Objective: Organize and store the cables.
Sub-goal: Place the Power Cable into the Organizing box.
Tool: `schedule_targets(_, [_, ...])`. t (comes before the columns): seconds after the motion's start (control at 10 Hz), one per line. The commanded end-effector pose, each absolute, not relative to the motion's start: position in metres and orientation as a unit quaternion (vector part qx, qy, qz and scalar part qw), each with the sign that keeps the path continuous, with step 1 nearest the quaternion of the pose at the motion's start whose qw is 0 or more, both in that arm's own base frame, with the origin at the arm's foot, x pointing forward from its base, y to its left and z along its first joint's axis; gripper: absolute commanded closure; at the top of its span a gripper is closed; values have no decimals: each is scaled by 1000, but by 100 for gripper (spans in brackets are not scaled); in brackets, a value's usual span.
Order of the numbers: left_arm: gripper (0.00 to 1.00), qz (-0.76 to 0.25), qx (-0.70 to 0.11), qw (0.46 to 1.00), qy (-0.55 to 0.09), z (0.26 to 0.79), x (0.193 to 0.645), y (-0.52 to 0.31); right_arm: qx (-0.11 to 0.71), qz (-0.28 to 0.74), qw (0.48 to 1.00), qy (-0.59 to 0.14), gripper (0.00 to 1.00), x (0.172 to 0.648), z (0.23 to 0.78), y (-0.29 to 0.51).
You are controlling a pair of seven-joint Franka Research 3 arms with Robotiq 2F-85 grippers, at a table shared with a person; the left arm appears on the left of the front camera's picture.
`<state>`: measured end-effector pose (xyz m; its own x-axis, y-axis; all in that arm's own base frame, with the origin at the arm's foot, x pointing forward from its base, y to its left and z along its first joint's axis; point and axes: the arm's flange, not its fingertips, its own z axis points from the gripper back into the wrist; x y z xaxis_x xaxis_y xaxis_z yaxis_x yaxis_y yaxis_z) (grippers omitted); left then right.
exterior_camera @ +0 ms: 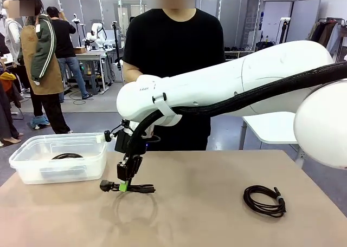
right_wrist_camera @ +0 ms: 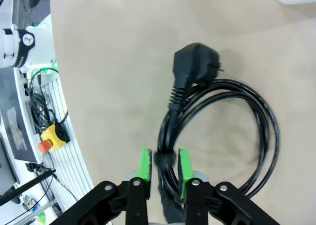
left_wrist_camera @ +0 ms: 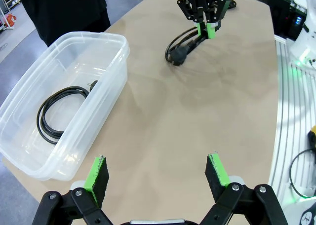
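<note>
From the front: releasing one cable (exterior_camera: 135,188) low over the tabletop (exterior_camera: 206,214) with the right gripper (exterior_camera: 123,186), just right of the clear bin (exterior_camera: 21,166). Second cable (exterior_camera: 66,156) already inside, third cable (exterior_camera: 264,199) lying well apart.

From the left wrist: left gripper (left_wrist_camera: 158,173) fingers spread wide, holding nothing.

From the right wrist: fingers (right_wrist_camera: 145,163) opening around the bundled strands, plug (right_wrist_camera: 190,69) at the far end. Likely to slip or uncoil as the fingers open. Could also snag on the bin rim.
</note>
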<state>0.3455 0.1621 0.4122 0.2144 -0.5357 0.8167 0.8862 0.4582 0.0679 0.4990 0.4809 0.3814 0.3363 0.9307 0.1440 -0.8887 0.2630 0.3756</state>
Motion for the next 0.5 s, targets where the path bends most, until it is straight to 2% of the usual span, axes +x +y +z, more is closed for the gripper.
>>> schedule_targets(0.0, [0,-474,-214,749,-410,412,346,162,192,583,788,53,38,502,386,484])
schedule_targets(0.2, [0,-489,-208,742,-408,414,333,152,189,584,788,44,10,501,387,475])
schedule_targets(0.3, [0,-493,-212,738,-410,416,326,145,185,579,793,28,0,500,391,466])
schedule_targets(0.4, [0,-501,-206,736,-407,417,321,133,186,571,800,7,20,498,401,450])
